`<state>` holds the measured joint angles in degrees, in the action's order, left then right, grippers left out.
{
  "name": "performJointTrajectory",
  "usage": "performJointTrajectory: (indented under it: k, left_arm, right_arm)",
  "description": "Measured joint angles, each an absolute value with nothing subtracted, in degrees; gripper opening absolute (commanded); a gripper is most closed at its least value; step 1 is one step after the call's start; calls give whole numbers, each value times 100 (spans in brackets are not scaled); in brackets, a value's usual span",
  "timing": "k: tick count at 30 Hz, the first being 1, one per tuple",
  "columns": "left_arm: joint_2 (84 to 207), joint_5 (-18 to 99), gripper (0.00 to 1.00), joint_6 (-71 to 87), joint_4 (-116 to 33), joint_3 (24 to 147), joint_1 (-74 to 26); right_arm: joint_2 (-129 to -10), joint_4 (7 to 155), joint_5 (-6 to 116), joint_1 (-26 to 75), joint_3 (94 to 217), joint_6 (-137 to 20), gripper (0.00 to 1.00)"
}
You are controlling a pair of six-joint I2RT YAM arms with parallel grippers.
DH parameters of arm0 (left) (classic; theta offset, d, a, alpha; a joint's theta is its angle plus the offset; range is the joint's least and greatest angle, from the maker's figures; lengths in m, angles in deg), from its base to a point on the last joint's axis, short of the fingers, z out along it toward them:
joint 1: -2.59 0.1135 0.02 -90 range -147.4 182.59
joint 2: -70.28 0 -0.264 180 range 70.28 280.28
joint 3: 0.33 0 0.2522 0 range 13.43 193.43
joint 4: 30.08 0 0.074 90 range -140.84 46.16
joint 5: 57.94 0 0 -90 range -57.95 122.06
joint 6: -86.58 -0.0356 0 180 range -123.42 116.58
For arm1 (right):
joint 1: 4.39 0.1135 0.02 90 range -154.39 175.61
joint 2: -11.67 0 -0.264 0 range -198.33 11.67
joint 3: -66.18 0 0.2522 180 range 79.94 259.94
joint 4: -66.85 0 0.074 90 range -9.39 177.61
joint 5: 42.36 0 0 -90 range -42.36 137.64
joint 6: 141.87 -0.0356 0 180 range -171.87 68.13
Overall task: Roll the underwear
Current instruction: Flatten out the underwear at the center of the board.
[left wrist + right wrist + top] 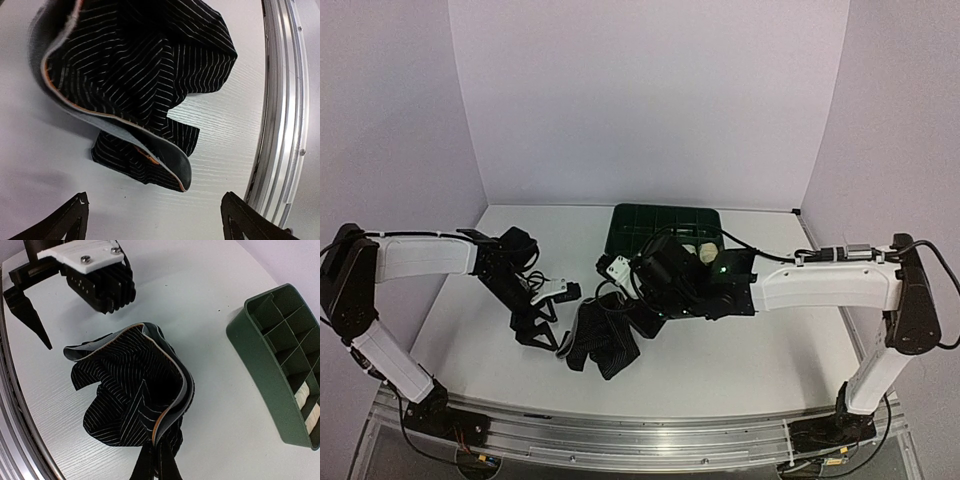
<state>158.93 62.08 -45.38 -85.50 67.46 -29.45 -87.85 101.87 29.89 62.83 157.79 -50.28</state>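
Your right gripper (159, 466) is clamped on the waistband of the black striped underwear (132, 390), bunched up mid-table, near side. Your left gripper (152, 220) hangs spread wide just left of it, not touching, I think.

Black white-pinstriped underwear (125, 395), grey waistband; dark green tray (261, 357)

My two arms (825, 290) wear white shells (420, 258) between black joints (350, 285), with black cables (770, 255) looping alongside. My left hand (155, 220) has black pointed fingers (27, 307), a white plate (65, 255) with silver screws (86, 259), and a ribbed black block (102, 287). A green light (722, 268) glows at my right wrist.
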Motion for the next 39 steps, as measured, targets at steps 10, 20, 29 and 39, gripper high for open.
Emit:
performJointTrajectory:
  k: [10,20,29,39]
  left_arm:
    - [15994,5484,54,-4898,-7399,5785,-3882]
    - [16084,5140,8,-4809,-6750,5755,-3868]
    - [15709,4978,0,-4951,-6994,5777,-3816]
    - [15886,4578,0,-5473,-8222,8940,-1800]
  right_arm:
    - [-8622,10210,3077,6174,15589,-5370,0]
    - [-8604,10213,3116,6148,15508,-5409,0]
    - [-8459,10215,3130,6047,15391,-5407,0]
    - [-8350,10848,2832,5405,16385,-4579,0]
